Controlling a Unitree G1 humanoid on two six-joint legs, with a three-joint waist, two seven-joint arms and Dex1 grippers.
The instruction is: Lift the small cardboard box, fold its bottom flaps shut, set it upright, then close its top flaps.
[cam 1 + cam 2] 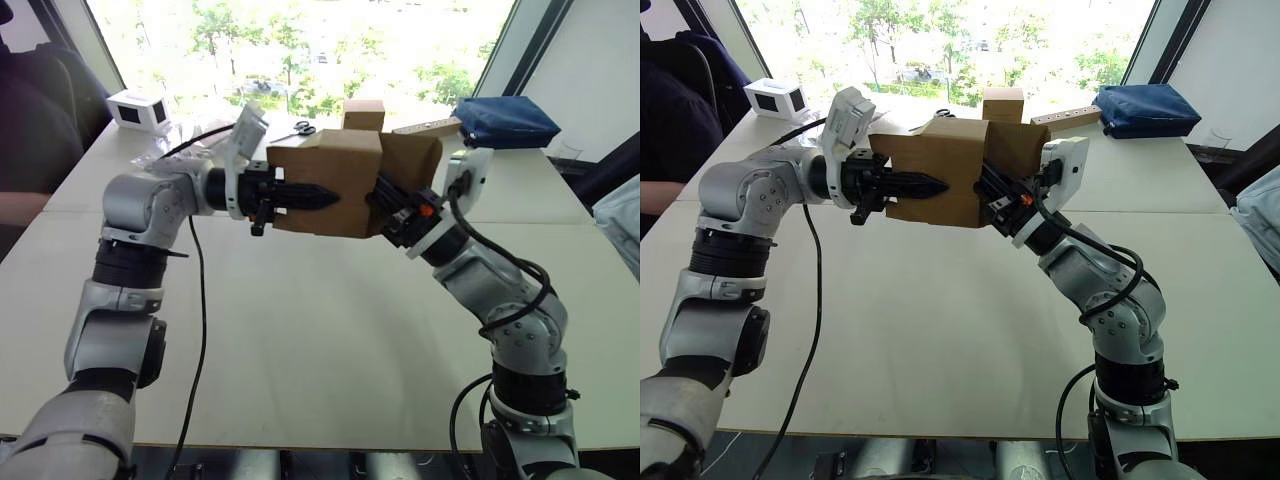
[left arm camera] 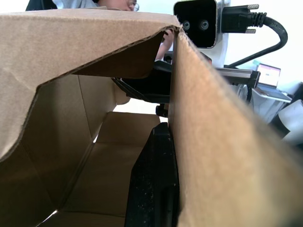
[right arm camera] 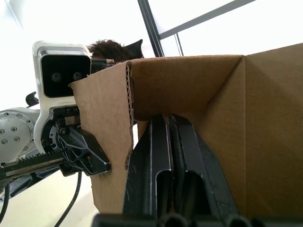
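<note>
The small cardboard box (image 1: 335, 175), plain brown, hangs in the air above the table between both arms. My left gripper (image 1: 305, 197) is shut on its left side wall; one black finger lies along the outside face, and the left wrist view shows the other finger (image 2: 154, 184) inside, against the wall. From the right, my right gripper (image 1: 388, 207) is shut on nothing, its two fingers (image 3: 156, 161) pressed together inside the open end. The box interior (image 2: 109, 142) is open, with flaps (image 2: 71, 42) standing out unfolded.
The white table (image 1: 320, 330) lies below. At its far edge are a cube-shaped brown box (image 1: 364, 114), scissors (image 1: 303, 128), a white box with a dark face (image 1: 138, 110), a wooden strip (image 1: 425, 127) and a blue bag (image 1: 505, 122). A person (image 1: 670, 110) sits at far left.
</note>
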